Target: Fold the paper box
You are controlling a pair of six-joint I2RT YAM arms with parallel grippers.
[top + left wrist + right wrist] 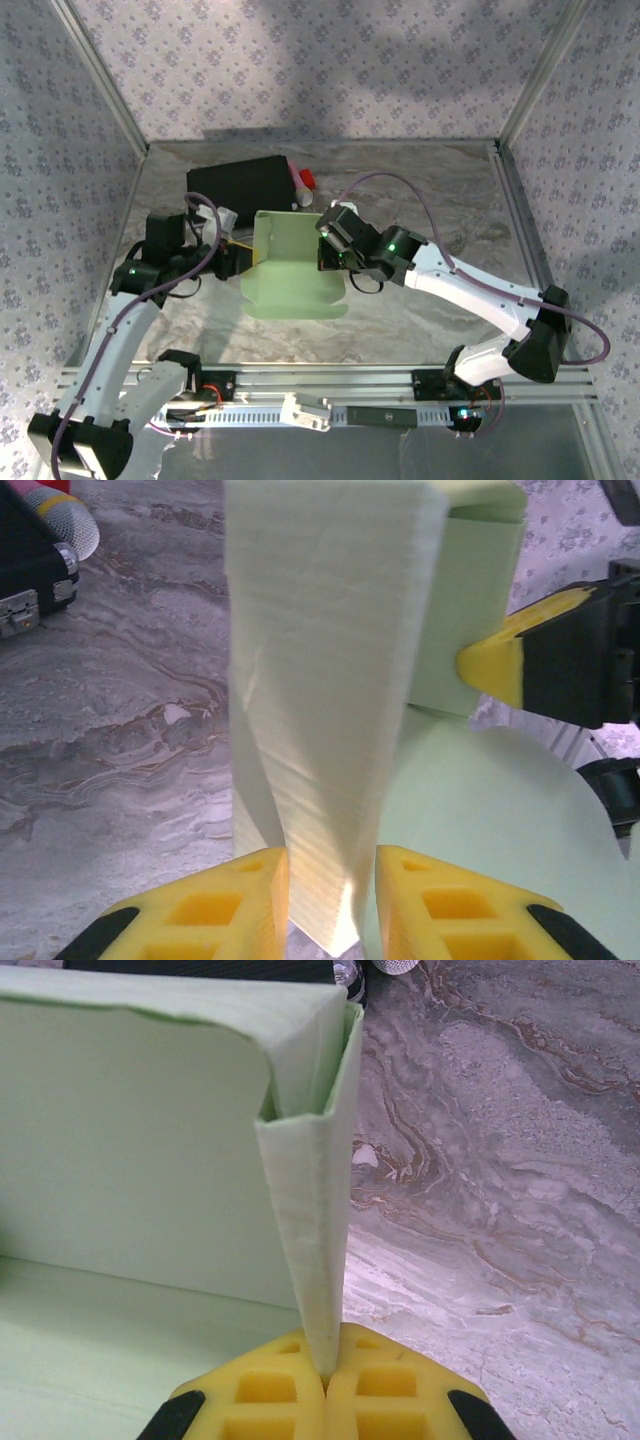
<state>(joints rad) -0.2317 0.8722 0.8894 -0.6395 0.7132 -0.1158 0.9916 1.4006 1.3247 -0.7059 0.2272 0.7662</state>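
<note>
Half-folded pale green paper box [290, 275] held by the right gripper on the marble-patterned table [430, 200].
The paper box sits mid-table, back wall upright, front panel lying flat toward the arms. A black case [240, 185] lies just behind it, far left. The left gripper [332, 885] is closing on the box's left folded wall. The right gripper [327, 1372] pinches the right one tight.

Readable text: none.
No lettering, label, brand or number can be made out on the paper box [285, 275], plain pale-green card on each face shown, nor on the black case [240, 188] by the worktop's far edge.
</note>
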